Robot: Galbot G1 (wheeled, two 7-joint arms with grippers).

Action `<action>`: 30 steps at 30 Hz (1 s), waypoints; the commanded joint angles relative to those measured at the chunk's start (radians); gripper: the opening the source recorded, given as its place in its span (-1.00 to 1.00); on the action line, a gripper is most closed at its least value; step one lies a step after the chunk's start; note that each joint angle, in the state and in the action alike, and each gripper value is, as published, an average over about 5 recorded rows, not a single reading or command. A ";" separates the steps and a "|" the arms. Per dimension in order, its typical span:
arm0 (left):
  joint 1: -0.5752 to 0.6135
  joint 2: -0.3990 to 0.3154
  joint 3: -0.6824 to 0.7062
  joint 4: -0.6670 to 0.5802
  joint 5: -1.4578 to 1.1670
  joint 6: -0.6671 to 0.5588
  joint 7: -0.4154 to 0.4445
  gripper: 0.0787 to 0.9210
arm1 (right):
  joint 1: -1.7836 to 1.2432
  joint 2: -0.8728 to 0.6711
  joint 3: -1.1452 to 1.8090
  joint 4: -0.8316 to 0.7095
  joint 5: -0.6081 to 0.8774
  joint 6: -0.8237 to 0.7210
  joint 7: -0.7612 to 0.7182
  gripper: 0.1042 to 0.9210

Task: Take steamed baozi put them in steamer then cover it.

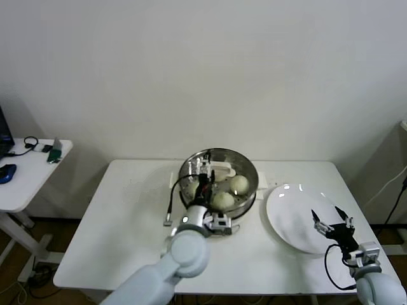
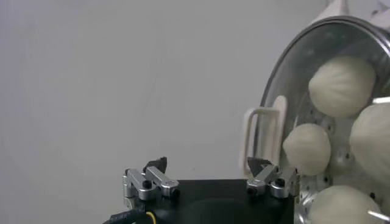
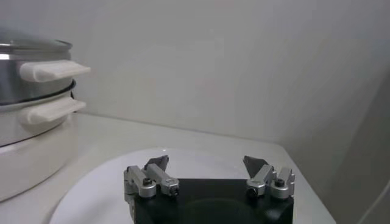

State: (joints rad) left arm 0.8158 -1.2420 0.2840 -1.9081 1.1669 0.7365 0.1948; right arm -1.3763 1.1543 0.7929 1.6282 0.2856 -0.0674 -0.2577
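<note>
- Here, the left gripper [image 2: 208,173] is being held with its jaws spread wide and nothing between them, poised over the lid of the steamer [image 1: 248,170].
- The cover [image 2: 275,85] is being seen already seated on the steamer, its pale handle [image 2: 263,137] lying just beyond the open fingertips [image 2: 157,164].
- The steamed baozi [image 1: 238,184] are being kept under the glass; four are being counted in the left wrist view, resting on the perforated bottom.
- The step in hand is being judged as the release after covering: the jaws are best kept wide and the arm lifted straight up, so that the handle is not caught and the lid is not dragged off its seat.
- The left gripper's own cable [image 1: 172,198] is to be kept clear of the pot on the way out.
- The right gripper [image 1: 333,223] is being parked, likewise open and empty, above the bare white plate [image 1: 289,210] at the right of the table [image 1: 121,235].
</note>
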 commanded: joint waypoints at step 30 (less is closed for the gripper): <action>0.719 -0.135 -0.873 0.041 -1.160 -0.841 -0.412 0.77 | -0.035 0.011 -0.045 0.074 0.022 0.164 0.000 0.76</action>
State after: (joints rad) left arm 1.3981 -1.2812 -0.4529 -1.9961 0.2198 0.1944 -0.1732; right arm -1.4043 1.1577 0.7636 1.6868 0.2967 0.0273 -0.2685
